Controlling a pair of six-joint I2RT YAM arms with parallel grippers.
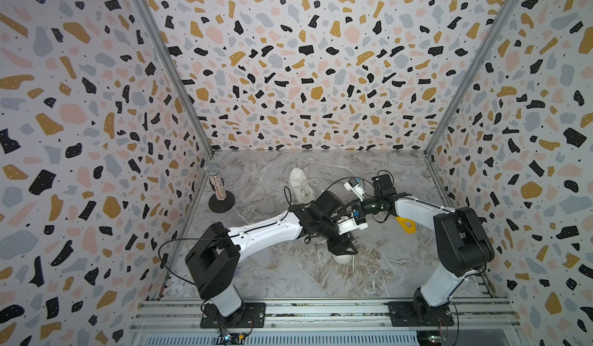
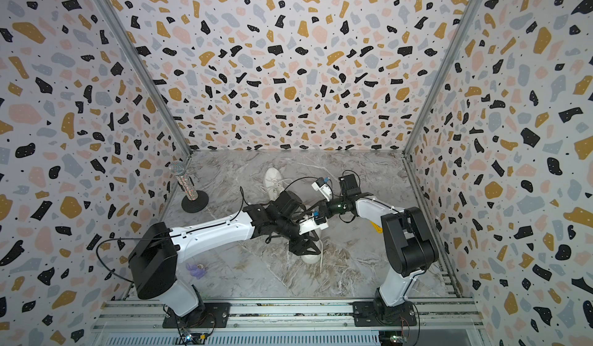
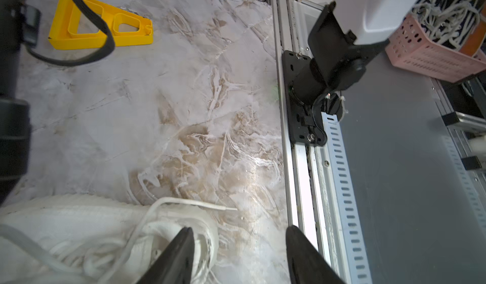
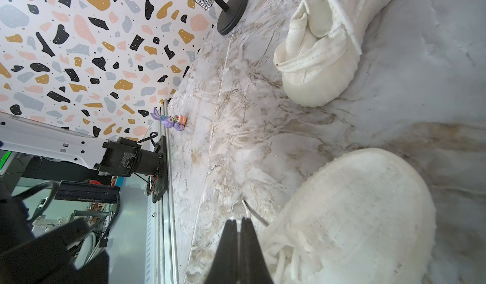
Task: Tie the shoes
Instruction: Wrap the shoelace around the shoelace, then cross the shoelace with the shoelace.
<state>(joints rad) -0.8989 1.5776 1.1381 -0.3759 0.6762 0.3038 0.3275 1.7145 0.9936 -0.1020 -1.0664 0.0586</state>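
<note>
Two cream knit shoes lie on the marble table. The far shoe [image 1: 301,184] [image 4: 318,45] lies free, its laces loose. The near shoe [image 1: 342,258] [image 2: 311,257] [image 4: 355,211] is mostly hidden under my crossed arms in both top views. My left gripper [image 3: 239,230] is open beside that shoe's collar, one finger [image 3: 181,251] over the collar, with the shoe's edge and bare table between the fingertips. A loose lace [image 3: 189,203] curves away from the shoe [image 3: 79,230]. My right gripper [image 4: 238,220] is shut by the near shoe's laces, and a short lace end [image 4: 247,207] sticks out past its tips.
A glittery microphone on a round black stand [image 1: 215,184] is at the back left. A yellow triangular plastic piece [image 1: 406,225] [image 3: 100,24] lies under the right arm. A small purple toy [image 2: 197,270] [image 4: 172,120] sits front left. The metal rail [image 3: 302,164] edges the table's front.
</note>
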